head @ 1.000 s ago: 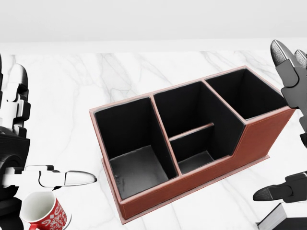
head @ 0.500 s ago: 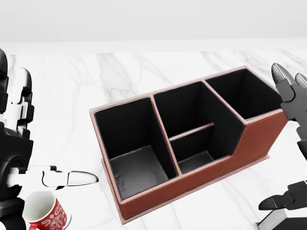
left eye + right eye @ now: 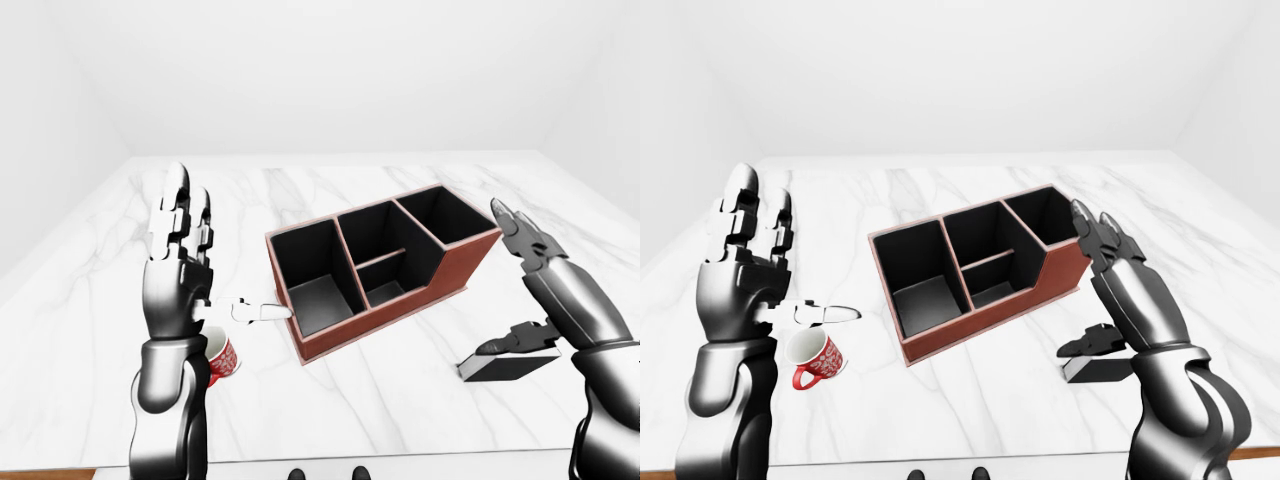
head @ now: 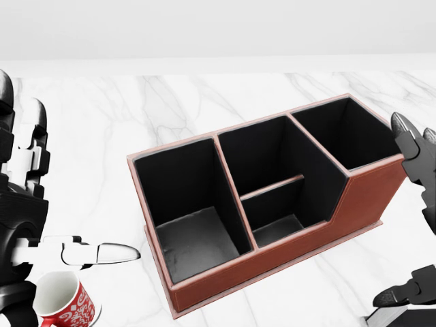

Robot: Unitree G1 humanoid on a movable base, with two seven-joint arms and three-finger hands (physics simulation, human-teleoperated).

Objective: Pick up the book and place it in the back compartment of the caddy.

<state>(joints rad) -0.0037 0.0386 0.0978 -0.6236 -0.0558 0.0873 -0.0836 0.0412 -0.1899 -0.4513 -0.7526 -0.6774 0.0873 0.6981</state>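
Over the last second the right hand has sunk in the head view: its fingertips, earlier level with the top of the caddy's far compartment, now sit lower beside the caddy's right end, and its thumb has slid down toward the bottom right corner of that view. The camera has not moved, since the caddy and mug hold their places. I read this as the hand lowering toward the book, so the pick is being set up and no grip is made yet.

The right hand is spread, its fingers extended upward and its thumb reaching out over the book's top face, touching it or just above; I cannot tell which. The left hand is also spread and empty, raised near the bench's left side, its thumb pointing toward the caddy.

The dark grey flat hardback book lies flat on the white marble bench, near the bench's right edge and well apart from the caddy's right end. Pale page edges show along one side.

The reddish-brown leather caddy with black-lined compartments stands at the middle of the bench, turned at an angle, all compartments empty. A red and white ceramic mug rests near the left hand, apart from the caddy.
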